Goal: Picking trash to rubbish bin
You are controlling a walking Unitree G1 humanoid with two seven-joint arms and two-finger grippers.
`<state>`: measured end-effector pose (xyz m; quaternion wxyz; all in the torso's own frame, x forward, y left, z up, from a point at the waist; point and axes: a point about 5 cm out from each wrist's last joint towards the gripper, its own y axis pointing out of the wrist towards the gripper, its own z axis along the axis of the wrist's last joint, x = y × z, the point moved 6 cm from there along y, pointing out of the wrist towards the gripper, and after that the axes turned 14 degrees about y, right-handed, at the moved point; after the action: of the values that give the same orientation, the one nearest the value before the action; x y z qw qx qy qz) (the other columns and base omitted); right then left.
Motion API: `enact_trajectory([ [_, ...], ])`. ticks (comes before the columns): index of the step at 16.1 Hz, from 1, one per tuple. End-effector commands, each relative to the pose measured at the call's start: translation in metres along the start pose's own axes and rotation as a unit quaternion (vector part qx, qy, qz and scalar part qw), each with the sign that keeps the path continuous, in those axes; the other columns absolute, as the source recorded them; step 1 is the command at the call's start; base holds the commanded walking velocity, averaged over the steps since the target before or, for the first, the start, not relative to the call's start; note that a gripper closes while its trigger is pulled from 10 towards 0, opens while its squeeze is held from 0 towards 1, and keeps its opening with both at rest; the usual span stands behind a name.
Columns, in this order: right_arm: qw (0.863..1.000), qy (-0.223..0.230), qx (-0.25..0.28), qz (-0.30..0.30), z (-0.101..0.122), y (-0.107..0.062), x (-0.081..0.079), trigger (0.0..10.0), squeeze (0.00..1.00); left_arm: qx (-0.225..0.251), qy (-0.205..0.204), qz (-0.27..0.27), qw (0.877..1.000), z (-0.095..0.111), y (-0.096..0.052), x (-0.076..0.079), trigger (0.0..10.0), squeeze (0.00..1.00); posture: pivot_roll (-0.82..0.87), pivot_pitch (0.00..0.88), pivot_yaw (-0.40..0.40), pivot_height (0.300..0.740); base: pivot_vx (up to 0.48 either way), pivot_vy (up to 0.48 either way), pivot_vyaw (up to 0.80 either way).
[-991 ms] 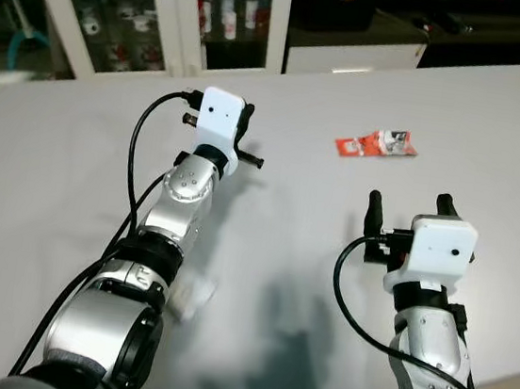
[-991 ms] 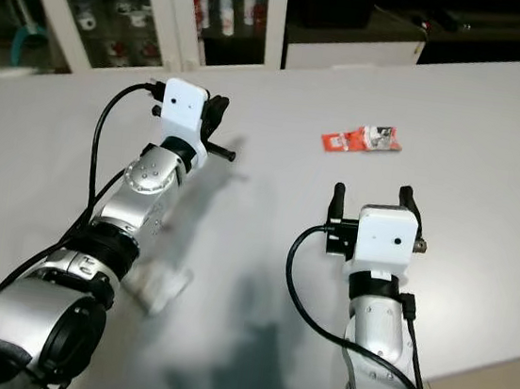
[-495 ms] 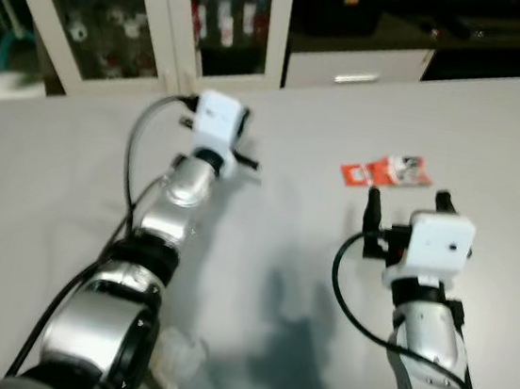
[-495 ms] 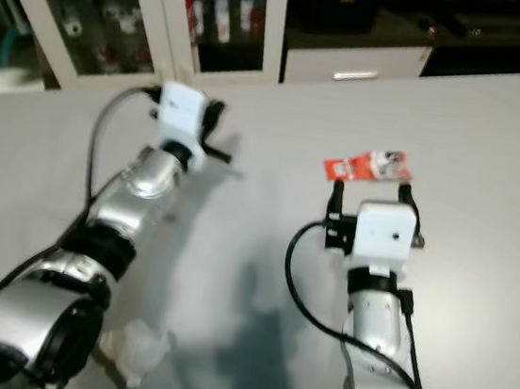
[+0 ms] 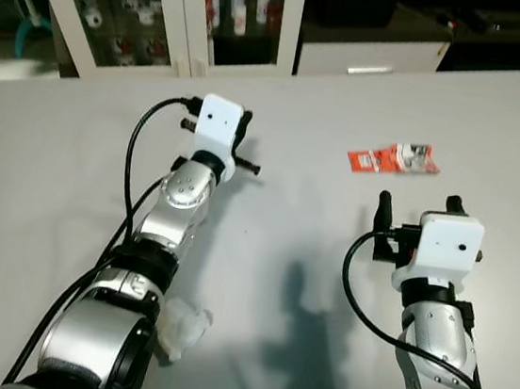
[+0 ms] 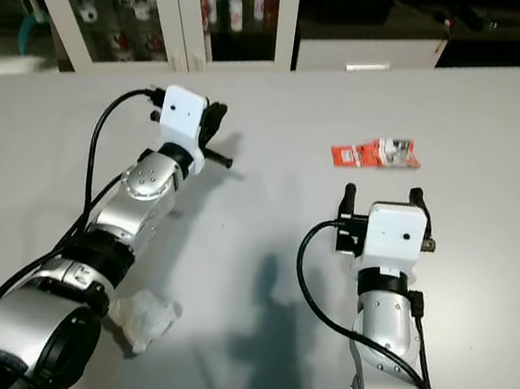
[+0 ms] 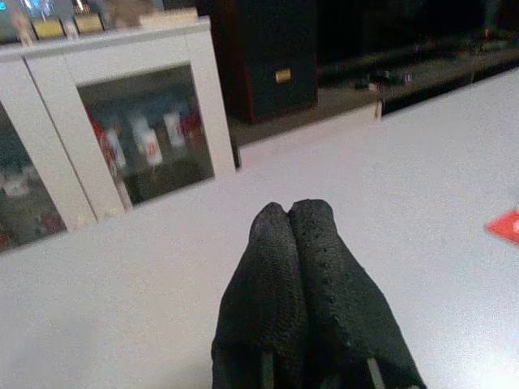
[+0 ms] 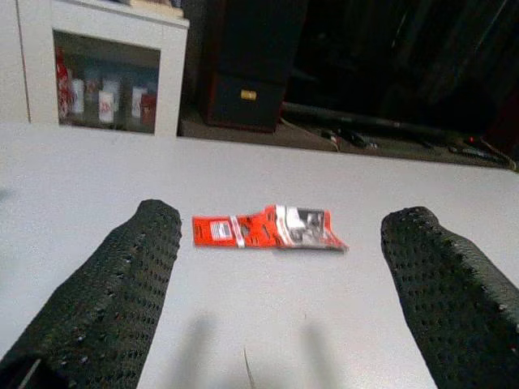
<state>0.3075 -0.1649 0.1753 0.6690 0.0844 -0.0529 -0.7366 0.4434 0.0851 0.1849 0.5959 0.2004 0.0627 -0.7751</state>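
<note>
**Wrapper not yet picked up; gripper lined up in front of it**

Grey table [image 5: 497, 119] with glass-fronted cabinets [image 5: 131, 8] behind. A red wrapper [image 5: 393, 160] lies flat, untouched, just ahead of the right gripper [image 5: 420, 203], whose fingers [image 8: 122, 275] stand wide apart, framing it in the wrist view. Its long axis runs across the robot's front, left to right, slightly slanted. The left gripper [image 5: 245, 145] hovers with fingers pressed together, empty. Crumpled white paper [image 5: 182, 327] lies near the left arm. Grasping, carrying and binning all seem to remain.
</note>
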Motion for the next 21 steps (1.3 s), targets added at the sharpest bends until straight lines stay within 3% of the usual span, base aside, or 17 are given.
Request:
enact_trajectory([
  [1,1.000,0.001,-0.009,-0.003,-0.003,0.001,0.002,10.0,0.00,0.005,0.011,-0.006,1.000,0.003,0.000,-0.001,10.0,0.00,0.11,0.193,0.041,0.740,0.000,0.000,0.00],
  [7,0.999,-0.011,-0.019,-0.037,-0.009,0.008,0.021,10.0,0.00,0.006,0.021,-0.009,1.000,0.005,-0.002,-0.010,10.0,0.00,0.14,0.211,0.069,0.740,0.000,0.000,0.00],
  [10,0.997,-0.036,-0.026,-0.067,-0.012,0.017,0.052,10.0,0.00,0.003,0.032,-0.017,0.999,0.004,-0.004,-0.012,10.0,0.00,0.15,0.234,0.090,0.740,0.000,0.000,0.00],
  [11,0.997,-0.039,-0.027,-0.068,-0.012,0.019,0.056,10.0,0.00,0.002,0.033,-0.019,0.999,0.004,-0.005,-0.012,10.0,0.00,0.15,0.234,0.090,0.740,0.000,0.000,0.00],
  [15,0.996,-0.056,-0.037,-0.065,-0.014,0.035,0.078,10.0,0.00,-0.002,0.048,-0.026,0.999,0.002,-0.009,-0.020,10.0,0.00,0.19,0.281,0.117,0.740,0.000,0.000,0.00],
  [17,0.996,-0.061,-0.048,-0.045,-0.020,0.048,0.088,10.0,0.00,-0.008,0.063,-0.024,0.998,0.000,-0.016,-0.031,10.0,0.00,0.24,0.312,0.128,0.740,0.000,0.000,0.00],
  [21,0.997,-0.066,-0.036,-0.006,-0.015,0.070,0.091,10.0,0.00,-0.013,0.072,-0.023,0.997,-0.002,-0.023,-0.037,10.0,0.00,0.26,0.324,0.127,0.740,0.000,0.000,0.00],
])
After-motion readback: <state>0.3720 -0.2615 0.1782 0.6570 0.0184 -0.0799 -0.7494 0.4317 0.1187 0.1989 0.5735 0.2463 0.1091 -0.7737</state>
